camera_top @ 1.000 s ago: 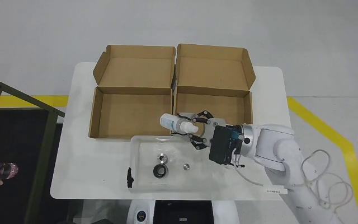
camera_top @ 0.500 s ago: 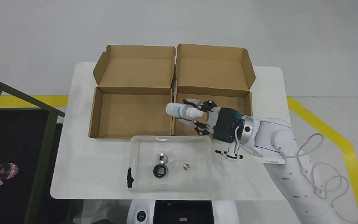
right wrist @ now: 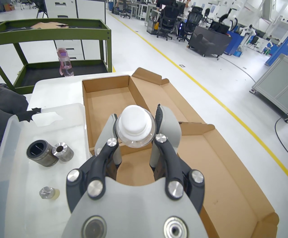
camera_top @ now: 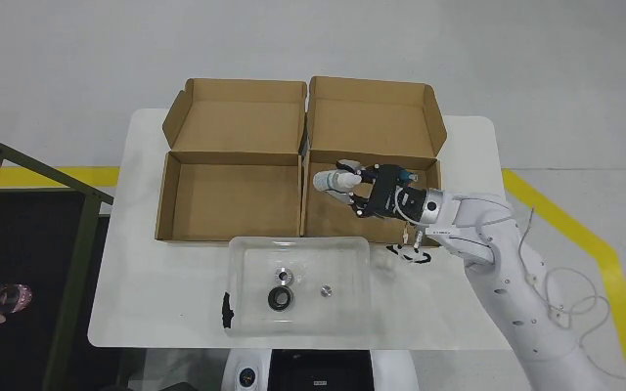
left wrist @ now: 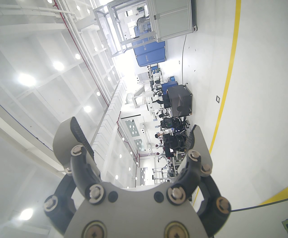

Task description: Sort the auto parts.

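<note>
A white-capped clear bottle (right wrist: 135, 126) is held sideways over the right cardboard box (camera_top: 337, 220). A dark bearing (right wrist: 40, 153), steel bushing (right wrist: 61, 151) and small fitting (right wrist: 47, 193) stand in the clear bin (camera_top: 254, 259).

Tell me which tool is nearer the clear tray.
Right. The right tool holds a bottle above the cardboard box next to the tray; the left tool points out across the hall, away from it.

We see a white table (camera_top: 137, 293) on a pale workshop floor marked with a yellow line (right wrist: 202, 88). Just beside the table stands a green cart (right wrist: 67, 31); a pink drinking bottle (right wrist: 64, 62) stands upright on its lower shelf, and a cardboard sheet (right wrist: 49, 24) lies on its top shelf. A white filing cabinet (right wrist: 74, 9) stands behind the cart. Farther off, black office chairs (right wrist: 166, 20) stand at desks. We also see a blue machine housing (left wrist: 149, 53), a grey framed enclosure (left wrist: 171, 18) and ceiling lights (left wrist: 25, 78).
</note>
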Motion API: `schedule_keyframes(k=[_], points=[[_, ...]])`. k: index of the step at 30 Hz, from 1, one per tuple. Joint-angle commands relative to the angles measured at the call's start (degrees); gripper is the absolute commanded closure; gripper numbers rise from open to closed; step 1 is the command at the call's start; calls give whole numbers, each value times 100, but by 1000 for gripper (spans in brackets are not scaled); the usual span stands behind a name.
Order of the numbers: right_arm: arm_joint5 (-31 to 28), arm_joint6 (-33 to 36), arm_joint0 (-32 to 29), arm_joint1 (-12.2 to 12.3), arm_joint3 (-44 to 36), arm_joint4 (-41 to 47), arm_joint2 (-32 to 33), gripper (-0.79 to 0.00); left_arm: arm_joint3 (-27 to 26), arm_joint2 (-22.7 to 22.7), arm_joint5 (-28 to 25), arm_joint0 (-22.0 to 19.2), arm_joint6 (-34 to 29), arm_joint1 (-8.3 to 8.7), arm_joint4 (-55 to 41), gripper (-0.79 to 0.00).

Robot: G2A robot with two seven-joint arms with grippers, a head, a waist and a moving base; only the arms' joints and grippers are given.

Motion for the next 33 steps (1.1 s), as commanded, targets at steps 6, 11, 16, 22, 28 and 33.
schedule_keyframes(k=[6, 11, 16, 22, 28, 33], points=[[-11, 341, 213, -3, 554, 261, -15, 0, 0, 0, 0, 0, 0, 0, 0, -785], [-25, 481, 426, -37, 950, 397, -187, 0, 0, 0, 0, 0, 0, 0, 0, -785], [24, 615, 665, -94, 1251, 391, -460, 0, 0, 0, 0, 0, 0, 0, 0, -785], [147, 705, 1005, -185, 1623, 223, -821, 0, 0, 0, 0, 0, 0, 0, 0, -785], [301, 809, 1321, -293, 2000, 41, -1187, 0, 0, 0, 0, 0, 0, 0, 0, -785], [382, 787, 1517, -373, 2358, 2, -1393, -22, 0, 0, 0, 0, 0, 0, 0, -785]])
